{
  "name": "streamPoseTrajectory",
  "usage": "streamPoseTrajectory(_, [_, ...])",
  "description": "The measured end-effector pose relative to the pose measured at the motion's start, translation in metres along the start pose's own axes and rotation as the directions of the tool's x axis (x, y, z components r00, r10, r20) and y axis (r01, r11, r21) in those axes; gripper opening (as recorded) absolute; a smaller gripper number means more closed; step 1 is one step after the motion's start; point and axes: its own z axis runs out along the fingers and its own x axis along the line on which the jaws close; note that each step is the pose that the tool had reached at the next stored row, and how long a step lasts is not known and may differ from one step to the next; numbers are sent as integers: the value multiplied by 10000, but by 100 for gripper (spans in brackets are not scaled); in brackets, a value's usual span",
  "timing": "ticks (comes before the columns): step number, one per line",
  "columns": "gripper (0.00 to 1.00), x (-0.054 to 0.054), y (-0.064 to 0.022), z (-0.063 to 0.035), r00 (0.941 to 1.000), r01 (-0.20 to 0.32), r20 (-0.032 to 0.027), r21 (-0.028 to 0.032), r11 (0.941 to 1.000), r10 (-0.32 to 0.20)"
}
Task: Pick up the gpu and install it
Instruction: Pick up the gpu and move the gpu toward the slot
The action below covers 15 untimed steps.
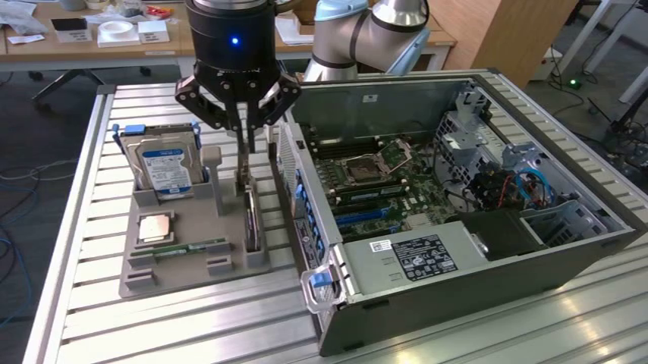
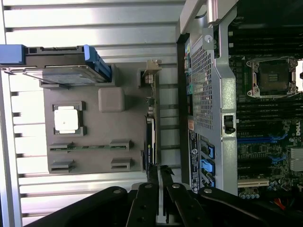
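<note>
Wooden desks [image 1: 61, 47] are lining the room behind your slatted metal table [image 1: 152, 322], which is carrying one grey tray [image 1: 182, 278] and one open computer case [image 1: 466, 277]. In the tray you are looking at one hard drive [image 1: 167, 168], one processor chip [image 1: 154, 227], one memory stick [image 1: 193, 248] and one gpu [image 1: 251, 220], standing on edge nearest the case. Your pincer [image 1: 245, 171] is hanging directly over the gpu, jaws pressed together, possibly touching its top edge.

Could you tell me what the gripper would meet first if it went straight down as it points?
The gpu, standing on edge in the tray right under the gripper; depth leaves the gap unclear.
</note>
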Motion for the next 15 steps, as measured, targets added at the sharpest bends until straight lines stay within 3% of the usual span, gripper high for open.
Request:
streamPoseTrajectory(3, [29, 0, 0, 0, 10000, 0, 0, 0, 10000, 0])
streamPoseTrajectory(6, [35, 0, 0, 0, 10000, 0, 1, -1, 10000, 0])
streamPoseTrajectory(7, [42, 0, 0, 0, 10000, -1, 0, 0, 10000, 1])
streamPoseTrajectory(15, [42, 3, -2, 49, 10000, 0, 1, -1, 10000, 0])
